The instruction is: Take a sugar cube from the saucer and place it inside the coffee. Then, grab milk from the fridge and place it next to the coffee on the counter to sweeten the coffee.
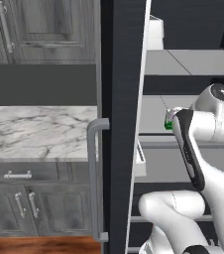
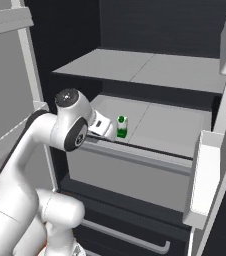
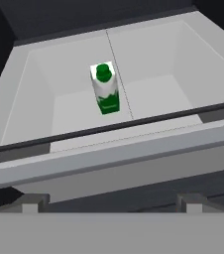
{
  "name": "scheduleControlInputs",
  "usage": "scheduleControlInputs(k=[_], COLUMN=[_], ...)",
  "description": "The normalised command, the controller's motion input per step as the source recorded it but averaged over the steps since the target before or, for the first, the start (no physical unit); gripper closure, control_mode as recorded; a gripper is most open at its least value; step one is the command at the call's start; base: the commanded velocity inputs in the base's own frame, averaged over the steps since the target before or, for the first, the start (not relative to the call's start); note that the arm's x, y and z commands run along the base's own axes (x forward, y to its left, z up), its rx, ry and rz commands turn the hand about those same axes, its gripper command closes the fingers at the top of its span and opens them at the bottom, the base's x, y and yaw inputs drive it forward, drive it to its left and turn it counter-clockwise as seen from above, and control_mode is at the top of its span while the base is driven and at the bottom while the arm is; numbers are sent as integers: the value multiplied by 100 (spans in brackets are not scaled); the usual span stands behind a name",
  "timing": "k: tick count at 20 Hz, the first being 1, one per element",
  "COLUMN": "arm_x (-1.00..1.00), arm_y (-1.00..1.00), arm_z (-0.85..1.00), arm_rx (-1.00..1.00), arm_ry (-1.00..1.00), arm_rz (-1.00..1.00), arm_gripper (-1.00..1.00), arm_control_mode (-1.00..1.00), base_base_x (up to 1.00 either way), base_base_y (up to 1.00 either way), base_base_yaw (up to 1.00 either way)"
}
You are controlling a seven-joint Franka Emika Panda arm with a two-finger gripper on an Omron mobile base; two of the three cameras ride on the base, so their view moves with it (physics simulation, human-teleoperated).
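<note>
1. I am looking at the milk (image 3: 105, 88), a small white carton with green markings and a green cap, standing upright on a light grey shelf (image 3: 158, 94) inside the fridge (image 2: 150, 70). In the right base view the milk (image 2: 121, 127) is sitting toward the left part of that shelf, near its front edge.
2. I am holding the gripper (image 3: 109, 206) in front of the shelf's front lip and apart from the carton; its two dark fingertips (image 3: 30, 204) are standing as wide apart as they go, with nothing between them.
3. In the left base view the carton (image 1: 169, 122) is showing as a bit of green just past the arm's wrist.
4. The fridge door (image 1: 129, 124) is standing open, edge-on to the left base camera, with its long grey door handle (image 1: 94, 178) facing the counter (image 1: 39, 131).
5. That counter is lying to the left of the fridge, over dark grey cabinets (image 1: 20, 198).
</note>
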Motion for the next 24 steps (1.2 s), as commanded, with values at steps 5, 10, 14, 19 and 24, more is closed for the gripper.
scheduleControlInputs(k=[5,10,14,19,24], arm_x=[43,19,14,35,38], arm_y=[-8,-35,-12,2,1], arm_z=[-13,-28,-4,-7,-19], arm_rx=[-1,-2,0,-1,-3], arm_ry=[0,0,0,0,0], arm_rz=[1,10,5,0,0], arm_gripper=[-100,-100,-100,-100,-100], arm_control_mode=[-100,-100,-100,-100,-100], base_base_x=[0,0,0,0,0], base_base_y=[0,0,0,0,0], base_base_yaw=[0,0,0,0,0])
